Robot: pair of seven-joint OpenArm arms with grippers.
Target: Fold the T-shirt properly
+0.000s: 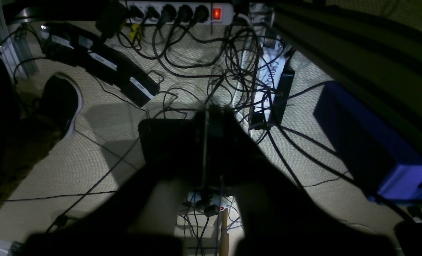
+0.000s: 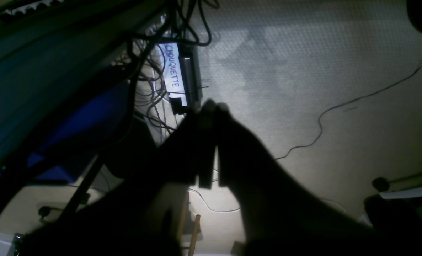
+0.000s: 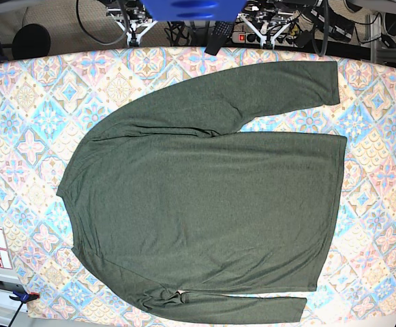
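Only the base view shows the T-shirt (image 3: 204, 204), spread flat and unfolded on the patterned tabletop (image 3: 382, 225); the wrist views show carpet and cables (image 1: 232, 67). Left pincer (image 1: 211, 112) and right pincer (image 2: 211, 106) are both pressed together, empty.

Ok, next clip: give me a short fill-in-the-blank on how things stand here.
1. The T-shirt lies spread ____ on the patterned tablecloth.
2. The shirt's colour is olive ____.
3. The left gripper hangs over a floor strewn with ____.
4. The right gripper holds ____.

Missing words: flat; green; cables; nothing
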